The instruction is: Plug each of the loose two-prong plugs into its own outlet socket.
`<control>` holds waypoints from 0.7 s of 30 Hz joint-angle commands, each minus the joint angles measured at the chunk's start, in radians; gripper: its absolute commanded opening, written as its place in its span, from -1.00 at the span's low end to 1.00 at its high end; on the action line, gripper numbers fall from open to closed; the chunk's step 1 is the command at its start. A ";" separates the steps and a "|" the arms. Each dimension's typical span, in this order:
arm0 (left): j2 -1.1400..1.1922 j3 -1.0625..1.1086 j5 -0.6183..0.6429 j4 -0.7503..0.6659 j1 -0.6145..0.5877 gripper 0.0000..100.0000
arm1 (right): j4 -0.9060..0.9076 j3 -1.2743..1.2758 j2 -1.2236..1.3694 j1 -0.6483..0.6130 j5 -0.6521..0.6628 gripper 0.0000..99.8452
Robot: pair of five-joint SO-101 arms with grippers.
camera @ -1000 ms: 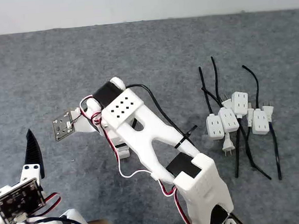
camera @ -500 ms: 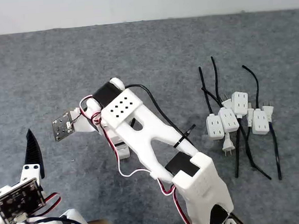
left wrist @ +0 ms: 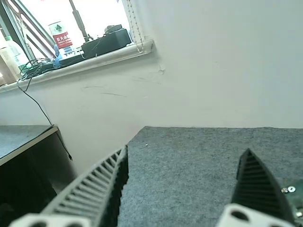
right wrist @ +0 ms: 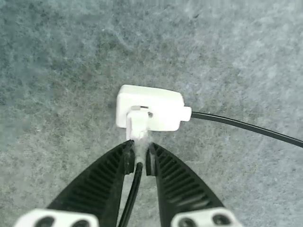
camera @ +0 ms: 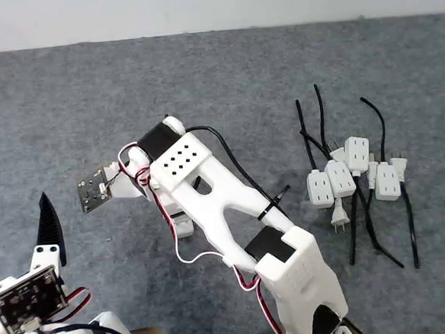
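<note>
Treat the white 2-prong plug, pinched by the nearly closed right tool at its socket block on the grey desk, as probably light, rigid, slick: hold its flat sides, never the limp cord, with the left tool gaping, empty.

Both arms are white with black servos, red-and-white wires and black ribbed tool fingers.
</note>
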 commanded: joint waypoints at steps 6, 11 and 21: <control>-0.015 0.008 -0.003 -0.003 0.011 -0.29 | -0.045 -0.034 0.012 0.025 0.015 -0.98; -0.015 0.008 -0.003 0.003 0.072 -0.29 | -0.044 -0.034 0.008 0.027 0.015 -0.98; -0.015 0.008 -0.006 0.003 0.071 -0.29 | -0.033 -0.029 0.035 0.022 -0.012 -0.98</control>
